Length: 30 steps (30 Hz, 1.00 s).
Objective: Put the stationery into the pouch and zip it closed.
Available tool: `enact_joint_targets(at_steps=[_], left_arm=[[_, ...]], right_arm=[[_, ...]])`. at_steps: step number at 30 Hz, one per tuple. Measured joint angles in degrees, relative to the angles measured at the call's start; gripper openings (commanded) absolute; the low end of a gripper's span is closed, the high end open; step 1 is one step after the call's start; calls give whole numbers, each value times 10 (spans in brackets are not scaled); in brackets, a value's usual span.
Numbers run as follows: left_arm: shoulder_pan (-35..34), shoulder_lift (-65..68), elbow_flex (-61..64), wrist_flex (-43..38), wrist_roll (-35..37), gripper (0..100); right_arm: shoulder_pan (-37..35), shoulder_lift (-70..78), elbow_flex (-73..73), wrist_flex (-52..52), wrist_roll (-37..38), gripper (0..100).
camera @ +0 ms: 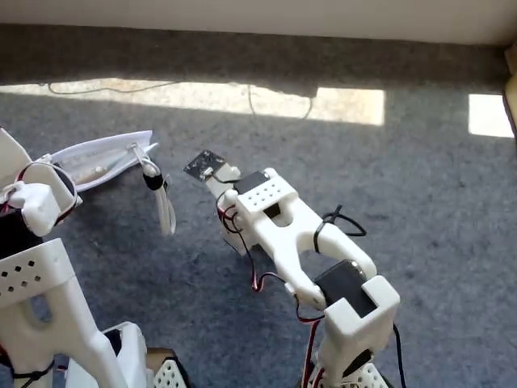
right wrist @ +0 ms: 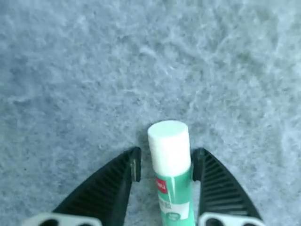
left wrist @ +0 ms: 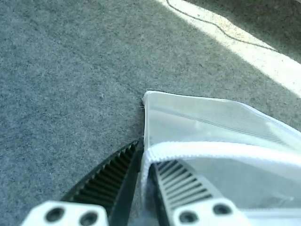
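The white mesh pouch (camera: 101,162) is held above the grey carpet at the left, with its mouth towards the middle. A black zipper pull with a white strap (camera: 160,194) hangs off its free end. My left gripper (left wrist: 145,153) is shut on the pouch's (left wrist: 211,127) corded edge near one corner. My right arm (camera: 271,206) is stretched low over the carpet in the middle. My right gripper (right wrist: 167,157) is open and straddles a green glue stick (right wrist: 170,155) with a white cap. One finger touches the stick, and a narrow gap shows at the other.
Grey carpet (camera: 420,202) spreads out to the right and behind. A thin cable (camera: 250,101) runs across the sunlit strip at the back. The left arm's base (camera: 48,307) fills the near left corner.
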<state>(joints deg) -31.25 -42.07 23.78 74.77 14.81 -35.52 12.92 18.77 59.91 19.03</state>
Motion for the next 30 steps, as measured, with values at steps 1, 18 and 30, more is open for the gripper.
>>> enact_joint_targets(at_steps=[1,18,30], left_arm=[[0,0,0,0,0,8],[2,0,0,0,0,8],[119,0,1,0,-2,7]], right_arm=[[0,1,-1,-1,-2,158],[1,-24,-2,-2,-2,8],[58,-238,69,-17,-58,6]])
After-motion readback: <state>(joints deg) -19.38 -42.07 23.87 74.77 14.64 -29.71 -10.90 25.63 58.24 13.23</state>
